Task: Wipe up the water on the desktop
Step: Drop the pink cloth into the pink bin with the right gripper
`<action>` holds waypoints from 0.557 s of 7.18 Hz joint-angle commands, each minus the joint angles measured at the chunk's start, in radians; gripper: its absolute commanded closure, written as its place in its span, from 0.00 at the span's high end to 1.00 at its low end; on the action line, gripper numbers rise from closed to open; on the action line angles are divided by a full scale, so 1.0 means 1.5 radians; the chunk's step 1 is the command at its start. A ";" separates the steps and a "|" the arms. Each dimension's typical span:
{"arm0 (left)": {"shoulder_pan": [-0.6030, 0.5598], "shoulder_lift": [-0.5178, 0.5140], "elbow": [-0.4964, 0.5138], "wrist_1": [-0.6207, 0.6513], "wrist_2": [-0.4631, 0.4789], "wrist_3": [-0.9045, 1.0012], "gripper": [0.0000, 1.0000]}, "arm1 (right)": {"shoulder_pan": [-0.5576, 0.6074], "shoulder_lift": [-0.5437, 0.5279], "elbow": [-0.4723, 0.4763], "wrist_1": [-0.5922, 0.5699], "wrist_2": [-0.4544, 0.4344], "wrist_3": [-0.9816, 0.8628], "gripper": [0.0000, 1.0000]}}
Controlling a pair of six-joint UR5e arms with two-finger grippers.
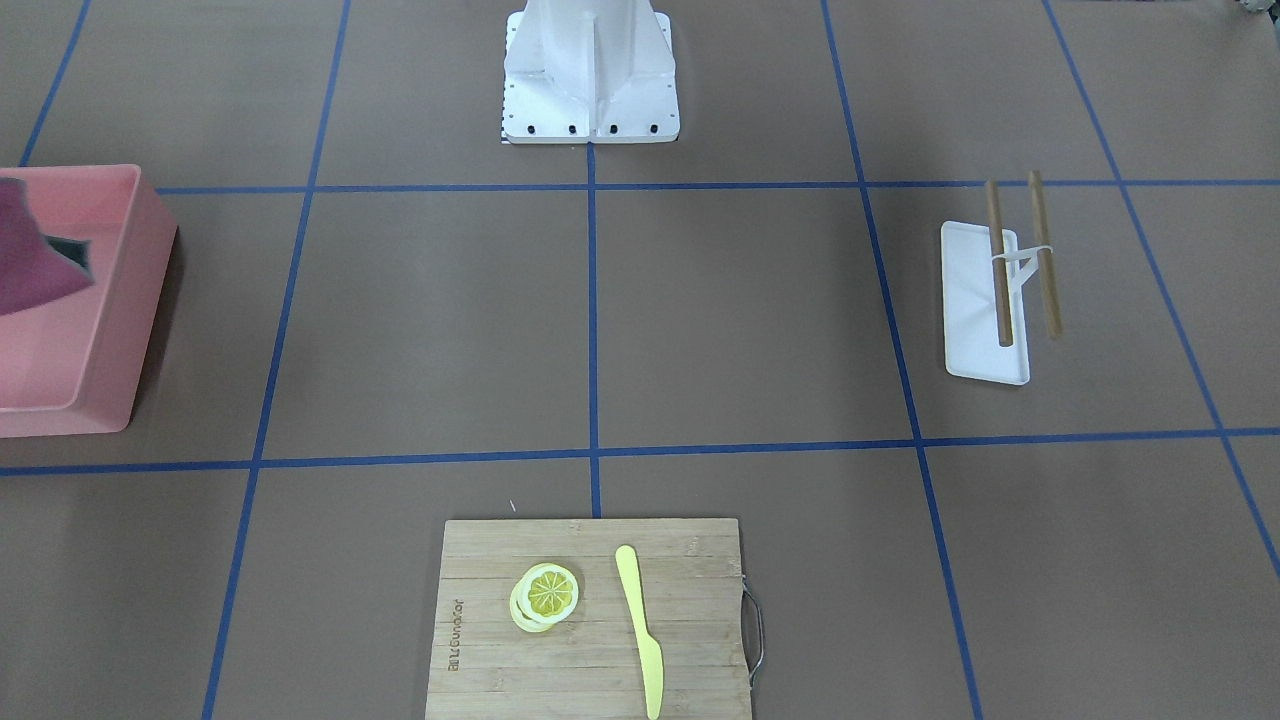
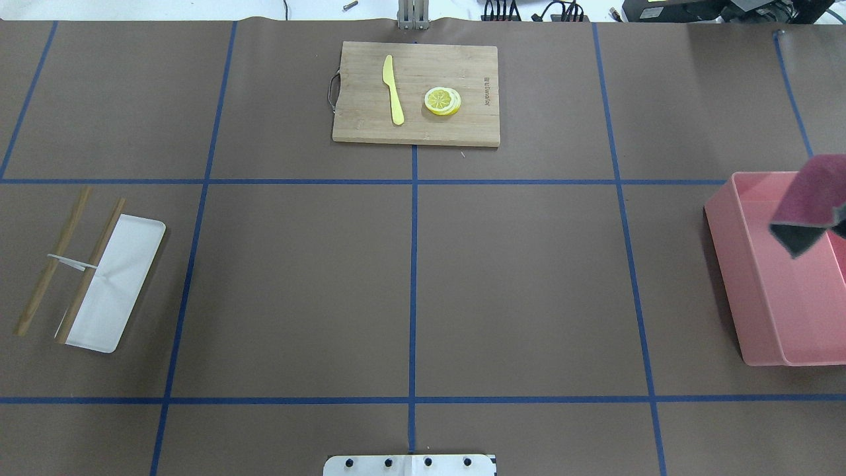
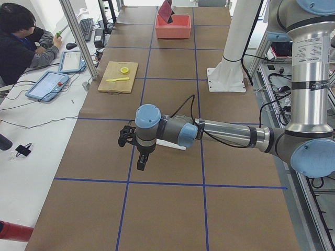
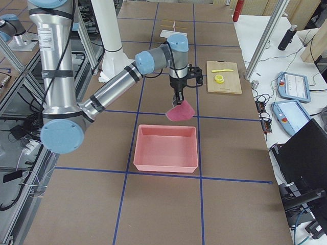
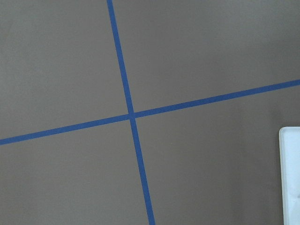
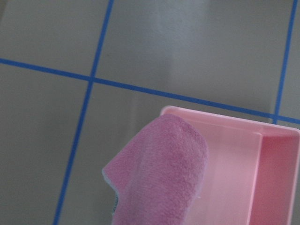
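Observation:
The desktop (image 2: 515, 277) is matte brown with a grid of blue tape lines; I see no water on it. A magenta cloth (image 2: 809, 192) hangs over the far end of a pink bin (image 2: 740, 277). It also shows in the right wrist view (image 6: 159, 178), where no fingers show. In the exterior right view the cloth (image 4: 180, 112) hangs below my right gripper (image 4: 177, 102). That gripper is shut on the cloth. My left gripper (image 3: 141, 164) hovers over the desktop next to the white tray (image 3: 170, 145); I cannot tell whether it is open or shut.
A bamboo cutting board (image 2: 416, 132) at the far middle carries a yellow knife (image 2: 394, 89) and lemon slices (image 2: 442, 100). A white tray (image 2: 125, 264) with two chopsticks (image 2: 49, 264) lies on my left. An operator (image 3: 21, 36) sits beyond the table's far edge.

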 commanded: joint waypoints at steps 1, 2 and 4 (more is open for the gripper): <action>0.000 0.000 -0.001 0.000 0.000 -0.003 0.98 | 0.095 -0.129 -0.004 0.001 0.015 -0.207 0.00; 0.000 0.000 0.000 0.000 0.000 -0.004 0.98 | 0.100 -0.149 0.000 0.001 0.014 -0.203 0.20; 0.000 0.000 0.000 0.000 0.000 -0.004 0.98 | 0.099 -0.141 -0.003 0.013 0.022 -0.195 1.00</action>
